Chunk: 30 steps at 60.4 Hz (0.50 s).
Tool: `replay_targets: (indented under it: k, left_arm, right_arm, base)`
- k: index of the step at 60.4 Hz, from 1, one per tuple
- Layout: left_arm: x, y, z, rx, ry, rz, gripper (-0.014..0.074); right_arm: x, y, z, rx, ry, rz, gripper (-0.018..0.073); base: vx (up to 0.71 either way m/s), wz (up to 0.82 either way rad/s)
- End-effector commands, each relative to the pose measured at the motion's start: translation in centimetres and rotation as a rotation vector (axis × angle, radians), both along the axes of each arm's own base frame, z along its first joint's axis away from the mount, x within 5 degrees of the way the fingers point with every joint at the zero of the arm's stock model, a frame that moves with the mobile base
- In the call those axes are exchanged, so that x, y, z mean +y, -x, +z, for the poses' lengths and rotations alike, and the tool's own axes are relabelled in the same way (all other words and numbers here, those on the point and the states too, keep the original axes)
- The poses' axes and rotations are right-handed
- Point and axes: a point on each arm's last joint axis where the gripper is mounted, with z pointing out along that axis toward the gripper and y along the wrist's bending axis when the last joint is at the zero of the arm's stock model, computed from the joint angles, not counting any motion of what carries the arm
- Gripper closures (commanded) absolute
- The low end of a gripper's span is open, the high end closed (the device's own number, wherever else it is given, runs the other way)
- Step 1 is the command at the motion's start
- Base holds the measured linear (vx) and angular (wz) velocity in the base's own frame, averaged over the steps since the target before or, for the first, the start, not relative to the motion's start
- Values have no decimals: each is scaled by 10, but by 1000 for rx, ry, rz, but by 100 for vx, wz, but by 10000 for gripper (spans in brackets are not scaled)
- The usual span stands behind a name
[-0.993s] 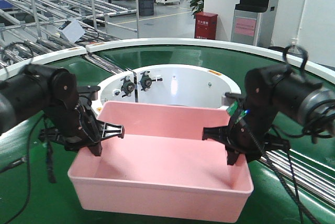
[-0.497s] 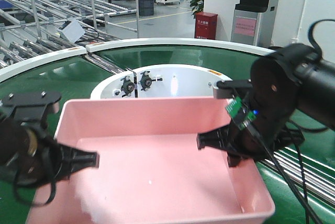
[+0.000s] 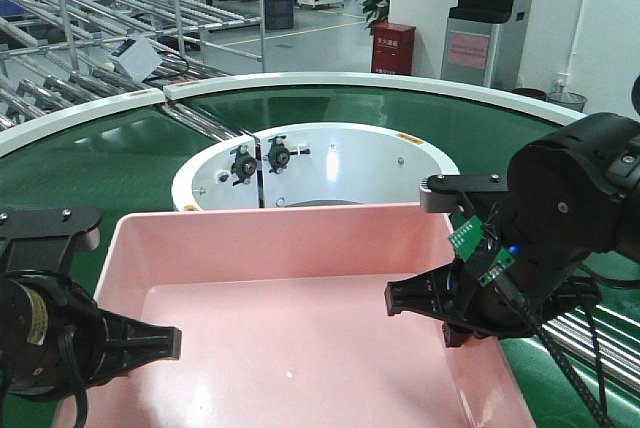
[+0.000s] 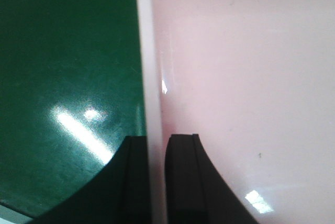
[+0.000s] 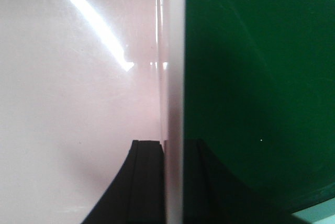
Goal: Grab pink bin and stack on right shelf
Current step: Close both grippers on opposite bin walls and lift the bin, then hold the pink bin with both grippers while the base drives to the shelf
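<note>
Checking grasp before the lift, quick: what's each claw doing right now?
Left claw: closed on the pink bin, pinching its left wall.
Right claw: closed on the pink bin, pinching its right wall.

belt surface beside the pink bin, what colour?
The belt is dark green, clearest in the left wrist view.

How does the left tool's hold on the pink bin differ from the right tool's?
The left tool clamps the pink bin's left wall; the right tool clamps its right wall. In the front view the left tool sits lower in frame than the right tool. A green circuit board shows beside the right tool, none beside the left. Both are shut on the bin, one finger inside, one outside.
</note>
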Motion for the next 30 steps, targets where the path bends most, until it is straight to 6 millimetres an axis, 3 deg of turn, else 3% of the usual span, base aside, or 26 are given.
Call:
replay_targets:
  k: [1, 30]
  left_arm:
    - [1, 3, 24, -130, 34, -34, 492]
    - [1, 3, 24, -130, 34, -34, 492]
  right_arm:
    - [-8, 3, 25, -128, 6, 6, 568]
    - [-8, 3, 25, -128, 6, 6, 568]
  base:
    - [0, 0]
    - [0, 0]
